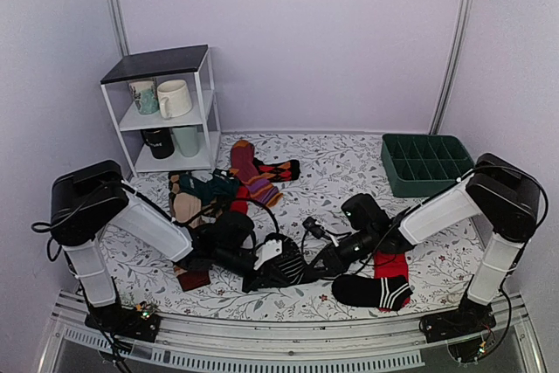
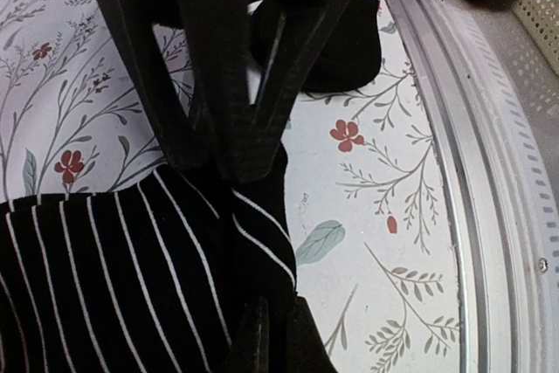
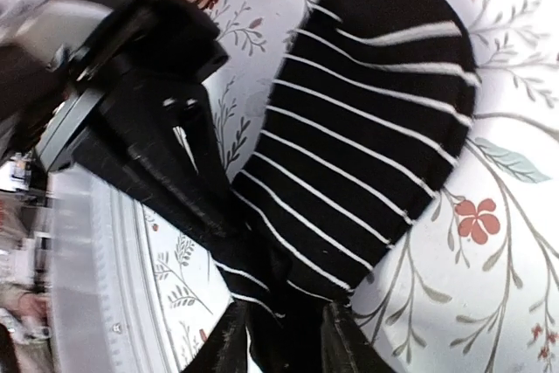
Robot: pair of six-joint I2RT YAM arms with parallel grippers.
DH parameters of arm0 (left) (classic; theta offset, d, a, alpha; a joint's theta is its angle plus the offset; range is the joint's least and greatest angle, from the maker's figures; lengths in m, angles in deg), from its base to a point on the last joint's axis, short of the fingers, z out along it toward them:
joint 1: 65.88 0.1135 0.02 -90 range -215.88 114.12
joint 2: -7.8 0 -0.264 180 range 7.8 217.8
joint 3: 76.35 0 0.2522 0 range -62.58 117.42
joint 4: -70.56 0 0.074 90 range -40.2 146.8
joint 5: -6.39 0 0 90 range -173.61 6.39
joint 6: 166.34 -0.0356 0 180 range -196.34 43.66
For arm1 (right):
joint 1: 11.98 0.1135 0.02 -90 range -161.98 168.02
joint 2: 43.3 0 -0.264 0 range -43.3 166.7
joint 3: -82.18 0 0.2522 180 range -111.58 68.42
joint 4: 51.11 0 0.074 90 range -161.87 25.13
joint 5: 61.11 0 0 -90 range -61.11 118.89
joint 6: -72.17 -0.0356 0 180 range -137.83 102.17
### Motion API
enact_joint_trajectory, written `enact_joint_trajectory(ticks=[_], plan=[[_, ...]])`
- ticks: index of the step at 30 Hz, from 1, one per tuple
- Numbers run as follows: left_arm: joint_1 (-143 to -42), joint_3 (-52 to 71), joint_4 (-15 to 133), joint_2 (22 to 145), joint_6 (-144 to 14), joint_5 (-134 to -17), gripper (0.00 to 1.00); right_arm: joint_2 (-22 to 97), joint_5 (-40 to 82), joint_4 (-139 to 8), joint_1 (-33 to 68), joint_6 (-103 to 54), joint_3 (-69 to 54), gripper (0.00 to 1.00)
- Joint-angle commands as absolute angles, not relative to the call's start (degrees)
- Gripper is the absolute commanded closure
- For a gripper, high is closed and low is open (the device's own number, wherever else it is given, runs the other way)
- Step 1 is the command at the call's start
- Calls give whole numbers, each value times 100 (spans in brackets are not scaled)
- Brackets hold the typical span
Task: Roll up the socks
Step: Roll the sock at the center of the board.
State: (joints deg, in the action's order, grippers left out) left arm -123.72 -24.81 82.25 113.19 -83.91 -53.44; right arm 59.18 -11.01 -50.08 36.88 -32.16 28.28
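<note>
Fabric of the striped sock (image 3: 367, 128) is soft, light, floppy: grab its lower edge. Left gripper (image 2: 271, 325) pinches it tight. Right gripper (image 3: 288, 325) looks narrow; I cannot tell if it holds.

I'm on the striped sock (image 3: 367, 120) now: black soft knit, thin white stripes crossing it from one end to the other. Most of it lies spread flat on the flowered desk (image 3: 515, 303), rounded end pointing away, down near the front edge and about midway across. The other end isn't flat. It's gathered into a fold, the stripes there turn at an angle to the rest, and that bunched edge is pinched in my left tool (image 2: 253, 176), jaws closed tight on the fabric.
</note>
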Motion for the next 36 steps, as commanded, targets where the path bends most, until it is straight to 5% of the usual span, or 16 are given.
enact_joint_trajectory(ticks=[1,8,36], plan=[[-12277,-2424,7211,11643,-8347,-4969,100,5007,27,-4448,4176,-2353,3240,68],[-12209,-2384,7117,11712,-8388,-4857,100,4262,1289,-4046,4992,-923,3809,55],[-12143,-2426,7240,11758,-8389,-4755,100,5722,2030,-4087,5426,-642,3265,60]])
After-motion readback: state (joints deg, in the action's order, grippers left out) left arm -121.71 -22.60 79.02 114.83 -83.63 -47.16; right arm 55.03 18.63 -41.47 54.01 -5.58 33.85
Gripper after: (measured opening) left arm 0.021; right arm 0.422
